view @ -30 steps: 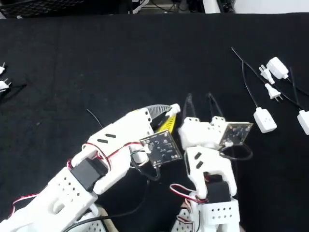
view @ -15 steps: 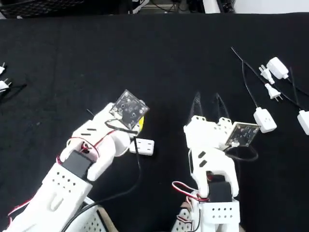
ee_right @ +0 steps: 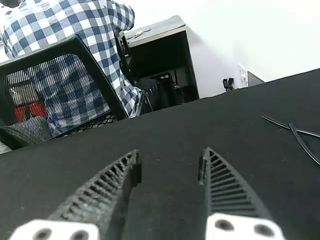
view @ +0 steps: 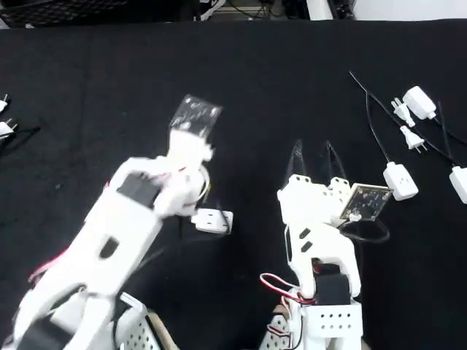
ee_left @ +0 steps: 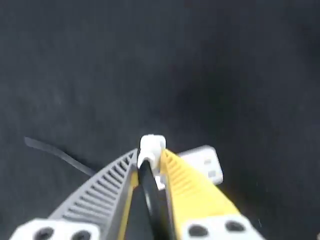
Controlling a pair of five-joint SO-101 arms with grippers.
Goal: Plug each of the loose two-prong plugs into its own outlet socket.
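Plug [ee_left: 151, 142], likely light and rigid on its limp cord, is sitting pinched at its cord end in the left gripper [ee_left: 150, 154], over the desk [view: 292, 73] beside a socket [ee_left: 206, 162]. The right gripper [view: 314, 157] is hanging partly open, empty.

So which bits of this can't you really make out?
Left wrist view: prongs of the white plug, covered by the left gripper and blurred.
Left wrist view: the socket block, half behind the yellow finger.
High view: small plugs at the picture's left edge, cut off and too small.
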